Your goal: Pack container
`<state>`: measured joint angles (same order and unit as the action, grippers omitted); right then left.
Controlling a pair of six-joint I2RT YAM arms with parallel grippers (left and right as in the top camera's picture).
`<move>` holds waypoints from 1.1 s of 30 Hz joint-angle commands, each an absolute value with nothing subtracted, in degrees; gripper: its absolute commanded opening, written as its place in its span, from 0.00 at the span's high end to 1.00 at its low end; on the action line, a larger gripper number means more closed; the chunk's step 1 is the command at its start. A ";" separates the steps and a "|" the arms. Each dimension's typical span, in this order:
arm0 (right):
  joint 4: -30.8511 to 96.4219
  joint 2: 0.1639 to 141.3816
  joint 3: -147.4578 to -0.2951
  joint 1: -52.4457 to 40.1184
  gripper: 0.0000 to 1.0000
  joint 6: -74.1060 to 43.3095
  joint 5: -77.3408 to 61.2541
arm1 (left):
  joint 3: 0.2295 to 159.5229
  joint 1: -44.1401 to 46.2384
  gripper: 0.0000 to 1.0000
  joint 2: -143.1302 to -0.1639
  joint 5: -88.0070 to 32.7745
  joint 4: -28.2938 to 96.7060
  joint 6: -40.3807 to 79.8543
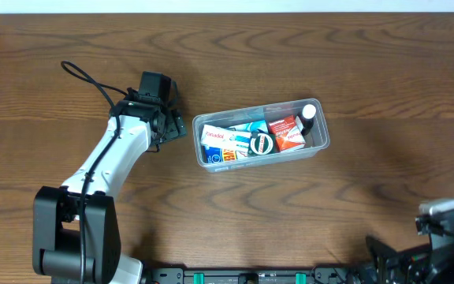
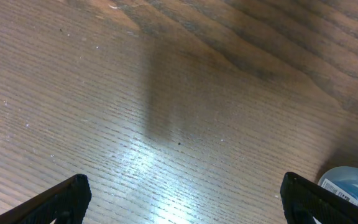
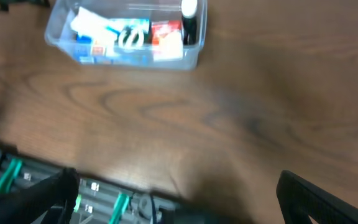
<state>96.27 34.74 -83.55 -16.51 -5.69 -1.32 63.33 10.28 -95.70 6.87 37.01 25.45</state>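
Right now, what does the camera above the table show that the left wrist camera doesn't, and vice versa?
Only the overhead view shows the whole container, packed with small boxes and a bottle, plus the left arm beside it. Only the left wrist view shows that arm's fingertips up close, jaws spread wide over bare wood. Both show the table and the container, though the wrist view catches just one corner.

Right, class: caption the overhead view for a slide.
Left gripper open beside the filled container on the wooden table.
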 commanded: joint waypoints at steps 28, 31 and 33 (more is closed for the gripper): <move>26.33 6.20 -35.86 -12.62 0.01 -4.21 -1.96 | 63.22 10.26 0.02 -95.46 8.19 37.01 24.93; 15.46 4.10 -28.34 -11.40 0.01 -4.23 -1.98 | 63.22 10.24 0.02 -95.46 8.19 37.04 24.93; 9.85 3.25 -24.12 -10.79 0.01 -4.23 -1.98 | 63.22 10.24 0.02 -95.46 8.19 37.01 24.93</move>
